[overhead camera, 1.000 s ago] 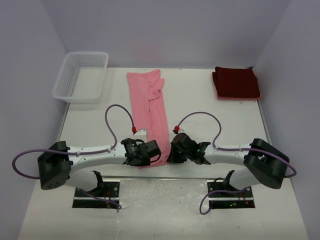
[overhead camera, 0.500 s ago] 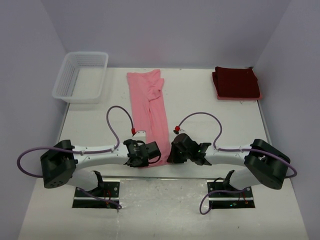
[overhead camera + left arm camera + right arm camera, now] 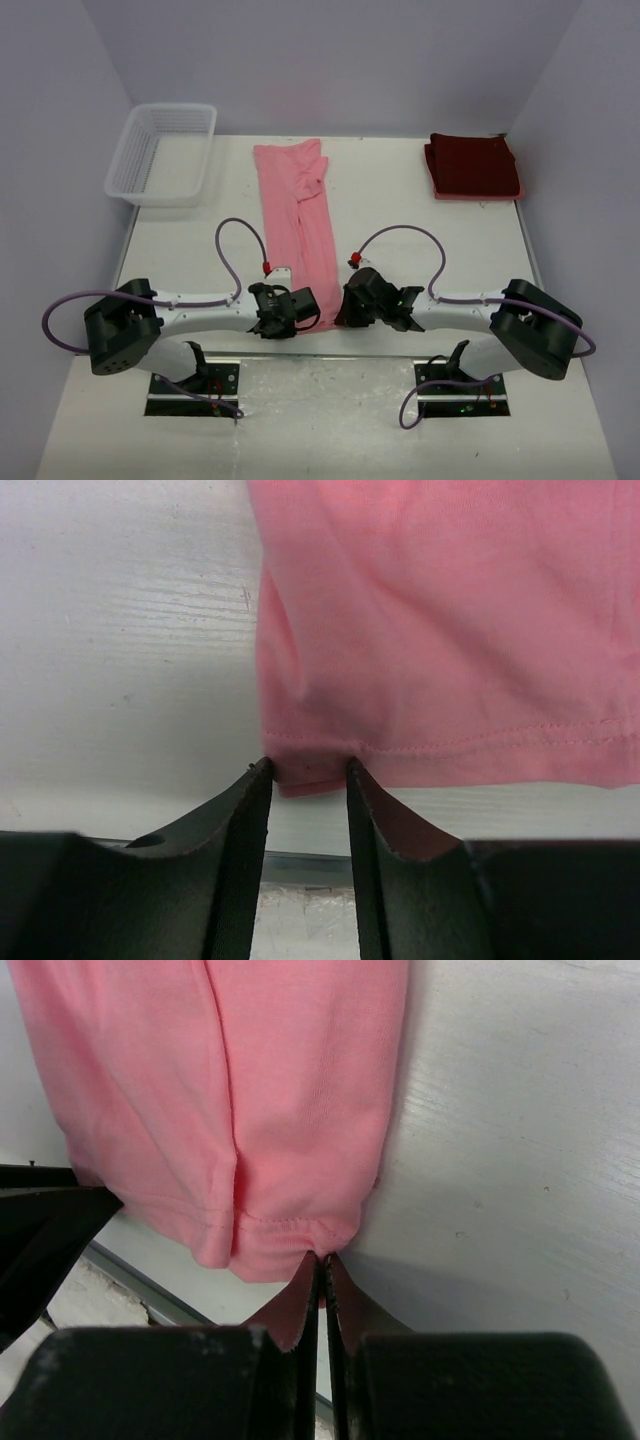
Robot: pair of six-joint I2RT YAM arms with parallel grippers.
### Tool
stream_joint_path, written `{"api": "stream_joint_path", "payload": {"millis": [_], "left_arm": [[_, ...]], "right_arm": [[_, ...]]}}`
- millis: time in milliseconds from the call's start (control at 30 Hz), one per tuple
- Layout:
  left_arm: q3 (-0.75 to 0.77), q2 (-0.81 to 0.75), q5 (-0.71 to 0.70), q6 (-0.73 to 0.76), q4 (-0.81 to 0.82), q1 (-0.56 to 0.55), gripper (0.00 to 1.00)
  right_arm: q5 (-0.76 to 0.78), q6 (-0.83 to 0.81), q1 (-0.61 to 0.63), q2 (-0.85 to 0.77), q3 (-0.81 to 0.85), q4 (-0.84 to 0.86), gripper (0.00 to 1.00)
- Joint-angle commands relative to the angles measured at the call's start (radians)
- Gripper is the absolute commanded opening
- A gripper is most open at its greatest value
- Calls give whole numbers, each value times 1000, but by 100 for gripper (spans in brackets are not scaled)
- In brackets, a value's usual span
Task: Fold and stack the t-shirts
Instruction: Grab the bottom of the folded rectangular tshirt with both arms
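Note:
The light pink t-shirt [image 3: 300, 215] lies as a long narrow strip down the middle of the table, its hem at the near edge. My left gripper [image 3: 296, 318] is at the hem's left corner. In the left wrist view its jaws [image 3: 305, 770] stand apart with that corner of the pink shirt [image 3: 440, 630] between the tips. My right gripper [image 3: 345, 312] is at the hem's right corner. In the right wrist view it [image 3: 322, 1260] is shut on the edge of the pink shirt [image 3: 220, 1090]. The dark maroon t-shirt [image 3: 472, 165] lies folded at the far right, with a pink edge showing under it.
A white lattice basket [image 3: 135, 165] stands at the far left. The table's near edge with a metal strip [image 3: 300, 865] lies just on the near side of both grippers. Purple cables loop above both forearms.
The left arm has shifted slightly right and nearer, bringing its gripper lower onto the hem corner. The right gripper and the shirts have hardly moved.

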Motion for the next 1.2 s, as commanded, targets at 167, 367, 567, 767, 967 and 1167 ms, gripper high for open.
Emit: {"api": "stream_joint_path", "payload": {"millis": [167, 367, 567, 767, 967, 1167], "left_arm": [[-14, 13, -3, -7, 37, 4, 20], [-8, -8, -16, -26, 2, 4, 1], [-22, -51, -16, -39, -33, 3, 6], [-29, -76, -17, -44, -47, 3, 12], [-31, -76, -14, -41, -39, 1, 13], [-40, -76, -8, -38, -27, 1, 14]], "right_arm": [[26, -3, -3, 12, -30, -47, 0], [3, 0, -3, 35, -26, -38, 0], [-6, 2, -3, 54, -22, -35, 0], [-5, 0, -3, 46, -22, -36, 0], [-5, 2, -3, 51, -26, -36, 0], [-8, 2, -3, 57, -24, -35, 0]]}}
